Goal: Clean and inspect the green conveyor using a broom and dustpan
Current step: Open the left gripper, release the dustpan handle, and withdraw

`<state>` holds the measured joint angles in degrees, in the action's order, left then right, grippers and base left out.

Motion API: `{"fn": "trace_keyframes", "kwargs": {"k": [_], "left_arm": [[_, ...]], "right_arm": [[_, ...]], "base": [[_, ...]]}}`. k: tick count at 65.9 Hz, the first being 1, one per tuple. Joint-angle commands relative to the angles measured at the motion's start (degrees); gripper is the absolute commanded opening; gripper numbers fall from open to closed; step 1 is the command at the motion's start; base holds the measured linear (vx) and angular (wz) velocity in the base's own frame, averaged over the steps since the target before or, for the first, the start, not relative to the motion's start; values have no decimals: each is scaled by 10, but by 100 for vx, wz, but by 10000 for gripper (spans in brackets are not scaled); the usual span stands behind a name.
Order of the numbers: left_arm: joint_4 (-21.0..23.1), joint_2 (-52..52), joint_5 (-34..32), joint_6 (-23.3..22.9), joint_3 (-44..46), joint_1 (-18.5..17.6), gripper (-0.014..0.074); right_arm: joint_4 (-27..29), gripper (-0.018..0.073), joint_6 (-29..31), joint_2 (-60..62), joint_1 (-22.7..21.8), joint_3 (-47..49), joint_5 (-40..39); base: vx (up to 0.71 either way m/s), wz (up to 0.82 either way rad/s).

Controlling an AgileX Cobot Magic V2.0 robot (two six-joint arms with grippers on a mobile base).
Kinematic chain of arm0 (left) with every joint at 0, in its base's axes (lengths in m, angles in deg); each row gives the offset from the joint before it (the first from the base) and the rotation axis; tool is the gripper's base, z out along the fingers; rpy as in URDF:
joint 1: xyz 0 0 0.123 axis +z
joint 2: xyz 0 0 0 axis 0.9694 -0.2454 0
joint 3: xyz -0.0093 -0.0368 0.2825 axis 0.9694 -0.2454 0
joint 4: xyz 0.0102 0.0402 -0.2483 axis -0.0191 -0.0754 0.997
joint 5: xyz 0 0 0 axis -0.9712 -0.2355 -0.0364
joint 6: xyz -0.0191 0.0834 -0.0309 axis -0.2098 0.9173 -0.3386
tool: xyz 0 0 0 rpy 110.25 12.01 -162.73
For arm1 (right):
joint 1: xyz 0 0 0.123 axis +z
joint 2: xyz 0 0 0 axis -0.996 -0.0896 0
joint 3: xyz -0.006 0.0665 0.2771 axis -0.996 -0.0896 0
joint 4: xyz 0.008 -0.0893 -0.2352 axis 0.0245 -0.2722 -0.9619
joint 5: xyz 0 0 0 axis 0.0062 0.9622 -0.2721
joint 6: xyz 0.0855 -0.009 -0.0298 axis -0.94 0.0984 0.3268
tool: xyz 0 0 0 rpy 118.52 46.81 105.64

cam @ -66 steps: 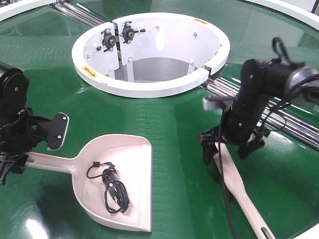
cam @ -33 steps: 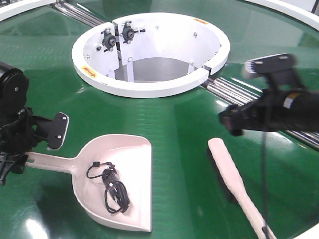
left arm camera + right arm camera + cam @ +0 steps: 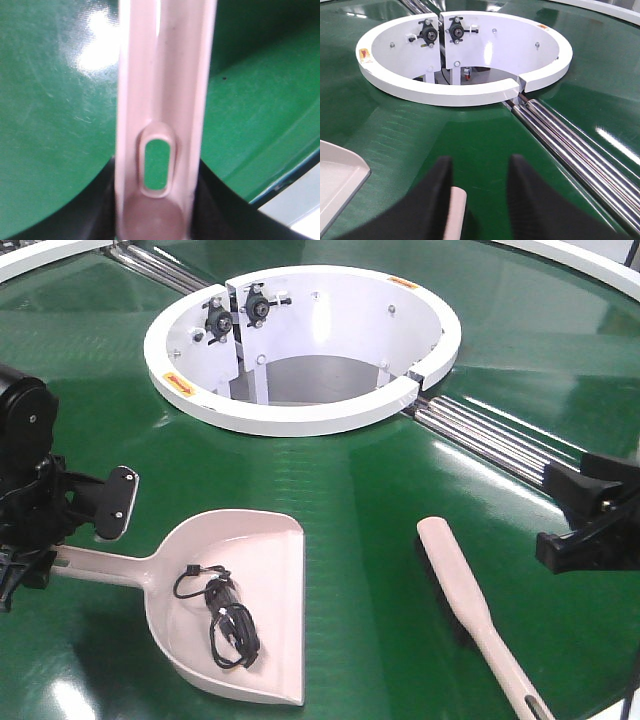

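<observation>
Spread and empty now at the right claw [image 3: 562,515], drawn back to the right edge of the front view after hovering right over the broom [image 3: 455,570] a second ago. Seen from its wrist with both jaws wide, and only the broom's rounded tip low between them, untouched. Left lying flat on the green conveyor [image 3: 350,490], lower right of the frame, with the head toward the white ring hub [image 3: 300,415] and the handle off the bottom edge, near the metal roller strips [image 3: 480,435] but apart from them. No change at the left claw [image 3: 22,565]: pinched on the handle of the dustpan [image 3: 275,550] at the far left, hang hole plain in the wrist view, mouth turned right toward the broom yet well apart from it. Inside the pan, a coiled black cable [image 3: 222,615], already gathered. Judged as sweeping finished and the broom put down. Probably next: carrying off or emptying the dustpan, then looking over the belt. Worth guarding against tipping the pan and spilling the cable.
</observation>
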<state>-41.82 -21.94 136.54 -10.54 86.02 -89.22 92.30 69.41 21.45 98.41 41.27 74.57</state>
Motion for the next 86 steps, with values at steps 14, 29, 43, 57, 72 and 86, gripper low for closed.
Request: {"fn": "trace_keyframes", "kwargs": {"k": [14, 29, 43, 57, 72, 86], "left_arm": [[9, 20, 11, -3, 15, -5, -22], [9, 20, 11, -3, 15, -5, -22], [9, 20, 11, -3, 15, -5, -22], [9, 20, 8, -3, 15, -5, -22], [9, 20, 8, -3, 15, -5, -22], [9, 20, 11, -3, 15, -5, -15]], "right_arm": [[2, -10, 4, 13, -4, 14, -36], [2, -10, 4, 13, -4, 14, -36], [2, -10, 4, 13, -4, 14, -36], [2, -10, 4, 13, -4, 14, -36], [2, -10, 4, 13, -4, 14, -36], [2, -10, 4, 13, -4, 14, -36]], "base": [[0, 0], [0, 0], [0, 0], [0, 0], [0, 0], [0, 0]]}}
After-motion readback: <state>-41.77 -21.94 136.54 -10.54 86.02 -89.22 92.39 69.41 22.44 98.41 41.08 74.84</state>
